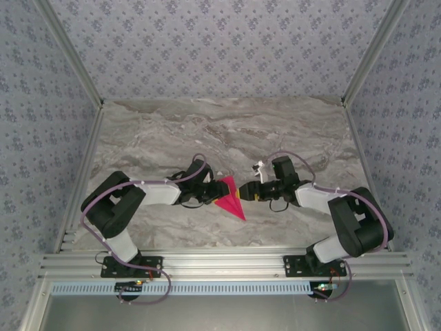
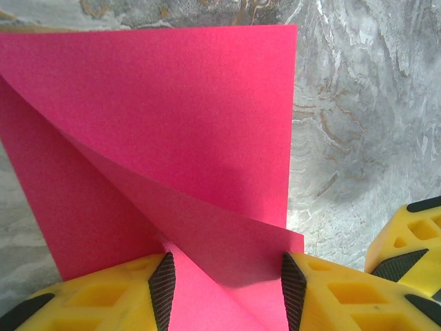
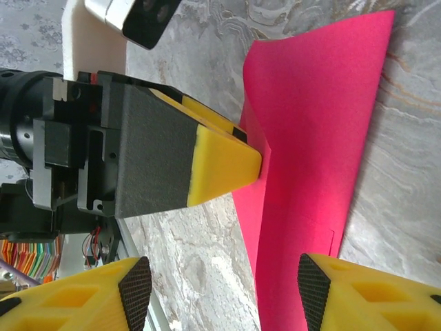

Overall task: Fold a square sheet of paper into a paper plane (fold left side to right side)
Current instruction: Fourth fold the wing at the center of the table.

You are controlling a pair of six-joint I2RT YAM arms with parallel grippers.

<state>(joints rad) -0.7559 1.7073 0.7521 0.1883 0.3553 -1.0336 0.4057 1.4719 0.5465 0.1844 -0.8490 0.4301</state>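
The walls (image 1: 220,48) all around have pale blue-grey paper with little flowers on it. The table (image 1: 172,124) top looks like grey and brown stone with swirly lines. Shiny metal posts (image 1: 69,52) stand at the corners, and metal rails (image 1: 227,265) run along the near edge. The light is soft and even.

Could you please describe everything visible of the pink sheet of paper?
The square sheet of paper is thin, plain, matte magenta-pink. It is folded diagonally so it looks triangular from above, with one flap lifting slightly along the crease. It lies on the marble-patterned table, and the left gripper has its spread fingertips on either side of the raised fold.
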